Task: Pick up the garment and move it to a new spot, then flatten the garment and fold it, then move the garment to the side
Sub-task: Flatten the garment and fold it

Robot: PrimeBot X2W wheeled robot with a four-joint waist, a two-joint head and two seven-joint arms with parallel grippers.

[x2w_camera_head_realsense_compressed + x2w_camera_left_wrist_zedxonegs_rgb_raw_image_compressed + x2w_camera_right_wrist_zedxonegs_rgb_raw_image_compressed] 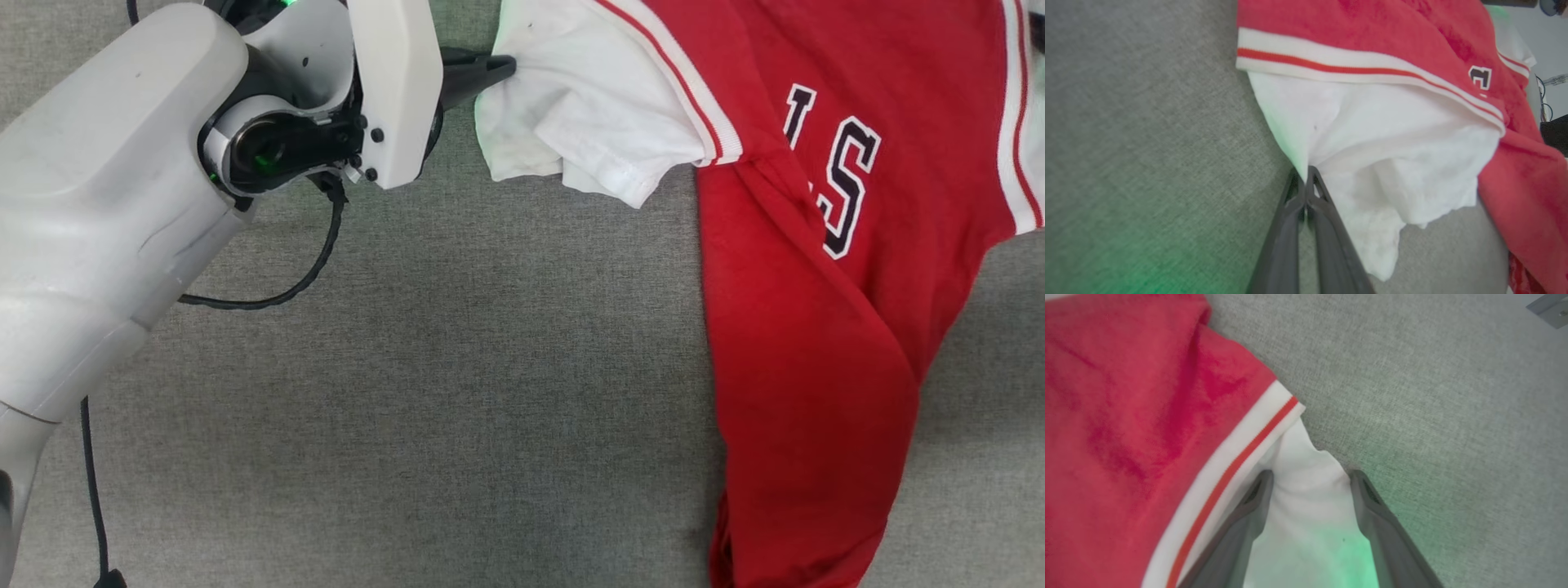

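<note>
The garment [800, 327], a red jersey with white sleeves and striped trim, lies spread on the grey surface at the right of the head view. My left gripper [502, 67] is shut on the outer edge of one white sleeve [571, 122] at the top. From the left wrist, its fingers [1305, 173] are pressed together, pinching that sleeve's [1392, 134] edge. My right gripper [1311, 475] is open, its two fingers straddling the other white sleeve [1310, 506] beside the red body [1126, 416] and striped trim.
The grey woven surface [490, 367] stretches left of and below the garment. A black cable [318, 261] loops from my left arm. Dark equipment [1553, 130] stands beyond the surface's far edge, and a metal piece [1549, 308] sits at one corner.
</note>
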